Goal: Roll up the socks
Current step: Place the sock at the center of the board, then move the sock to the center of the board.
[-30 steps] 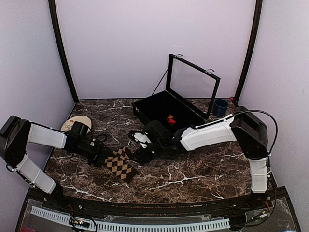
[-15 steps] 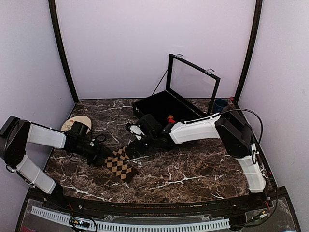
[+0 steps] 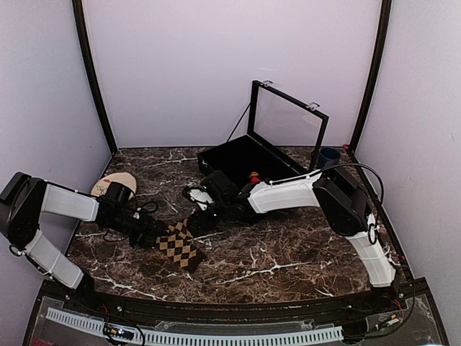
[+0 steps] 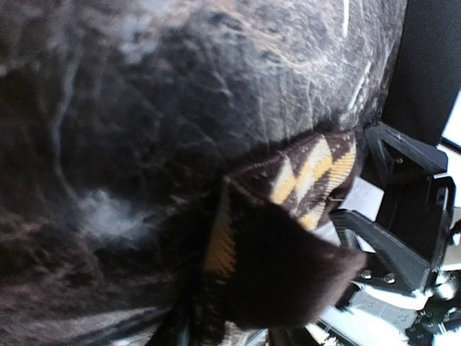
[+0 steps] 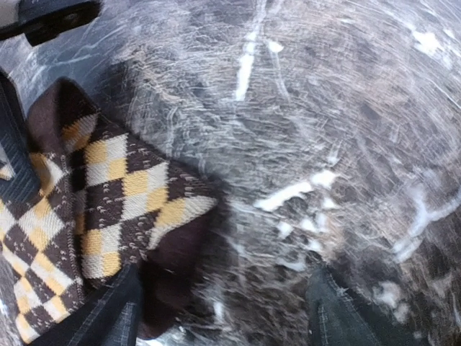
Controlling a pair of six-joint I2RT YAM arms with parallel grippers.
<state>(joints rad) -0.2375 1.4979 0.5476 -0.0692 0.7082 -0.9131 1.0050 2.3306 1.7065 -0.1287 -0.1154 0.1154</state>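
Grip is mattering most here. One tan sock (image 3: 178, 244) is lying flat on the table (image 3: 302, 252), left of centre, between the two arms' tips. The left gripper (image 3: 153, 232) is sitting low at the sock's left edge. Its wrist view is filling with dark sock (image 4: 288, 274) fabric, but I cannot tell whether its jaws are pinching that fabric. The right gripper (image 3: 199, 216) is hovering at the sock's far corner with its fingers (image 5: 119, 313) spread wide, holding nothing. In its wrist view the sock (image 5: 108, 209) is reaching in beside the left finger.

By my judgement, rolling is not yet beginning; an end is being secured. The left gripper is needing a firm pinch through both layers at the edge, low to the table, so nothing is slipping as it turns. The right gripper should be pinning the opposite corner, so the strip is running straight and taut. A one-layer pinch is risking a loose, skewed roll. No second sock is showing on the table.
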